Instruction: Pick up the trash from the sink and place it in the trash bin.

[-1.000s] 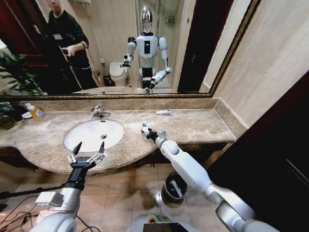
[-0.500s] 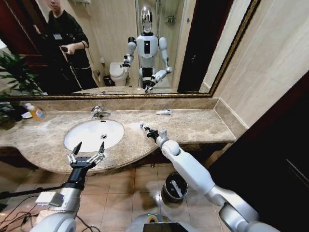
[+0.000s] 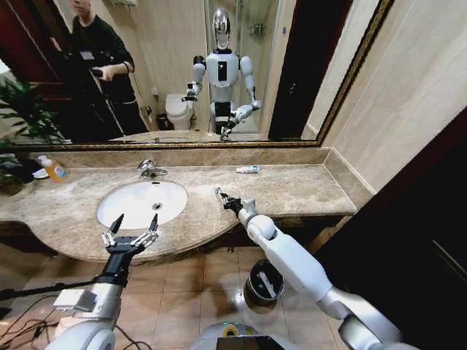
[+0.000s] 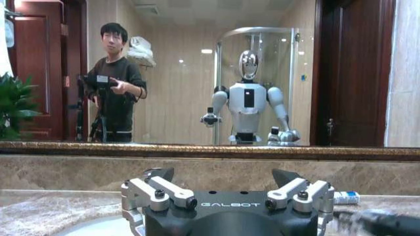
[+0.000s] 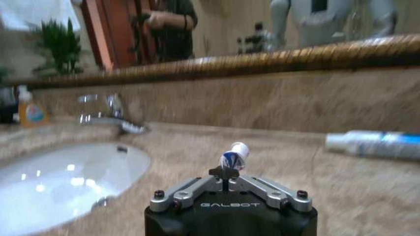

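My right gripper hovers low over the beige counter to the right of the sink. It is shut on a piece of trash, a small white tube with blue marks that sticks out past the closed fingertips. The white basin looks bare. My left gripper stands open at the counter's front edge before the sink, with nothing between its fingers. The trash bin, dark and round, stands on the floor under my right forearm, with a pale strip inside.
A white and blue tube lies at the back of the counter by the mirror, also in the right wrist view. The chrome faucet is behind the basin. A bottle of orange liquid and a plant stand at the far left.
My right arm has closed its gripper on the tube and risen slightly. The left arm has not moved.
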`<state>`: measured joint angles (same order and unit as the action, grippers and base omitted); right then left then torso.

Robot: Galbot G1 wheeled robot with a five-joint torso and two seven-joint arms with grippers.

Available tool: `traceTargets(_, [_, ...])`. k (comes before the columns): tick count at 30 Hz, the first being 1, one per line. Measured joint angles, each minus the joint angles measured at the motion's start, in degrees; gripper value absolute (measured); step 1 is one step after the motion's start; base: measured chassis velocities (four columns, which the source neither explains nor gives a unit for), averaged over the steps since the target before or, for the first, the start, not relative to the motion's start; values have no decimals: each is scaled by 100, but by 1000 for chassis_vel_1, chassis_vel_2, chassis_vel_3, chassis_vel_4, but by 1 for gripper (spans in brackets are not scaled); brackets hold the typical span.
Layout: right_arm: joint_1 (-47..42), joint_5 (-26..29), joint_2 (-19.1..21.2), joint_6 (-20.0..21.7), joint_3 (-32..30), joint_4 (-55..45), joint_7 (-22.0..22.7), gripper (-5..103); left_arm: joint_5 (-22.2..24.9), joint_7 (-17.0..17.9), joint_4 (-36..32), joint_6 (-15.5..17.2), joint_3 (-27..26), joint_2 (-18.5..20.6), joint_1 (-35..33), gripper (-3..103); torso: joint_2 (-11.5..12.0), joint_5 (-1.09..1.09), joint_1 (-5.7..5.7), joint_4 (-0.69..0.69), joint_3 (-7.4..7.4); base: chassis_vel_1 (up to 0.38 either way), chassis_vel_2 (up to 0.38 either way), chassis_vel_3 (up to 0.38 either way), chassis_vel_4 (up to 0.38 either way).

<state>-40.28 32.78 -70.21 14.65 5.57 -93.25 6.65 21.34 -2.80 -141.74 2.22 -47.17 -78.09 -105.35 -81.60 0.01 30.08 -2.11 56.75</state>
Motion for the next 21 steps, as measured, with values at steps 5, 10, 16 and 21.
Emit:
traceTargets(5, [-470,11,375,-57,-511,-737,-1,0,0,-2,0,0,0,0,0,100,0,1,0,0,0,0,0,0,0])
traceTargets(10, [-1363,122,1056,-60,-1000,-1704,-113,0,0,-2,0,0,0,0,0,100,0,0,0,3,0,0,0,0,0])
traceTargets(16, [-2444,152,1595,-101,-1440,-2669,-172,0,0,0,0,0,0,0,0,100,0,0,0,1,-1,0,0,0,0])
traceTargets(21, [-3842,-256,1499,-166,-1792,-3277,-211,0,0,0,0,0,0,0,0,100,0,1,-1,2,-1,0,0,0,0])
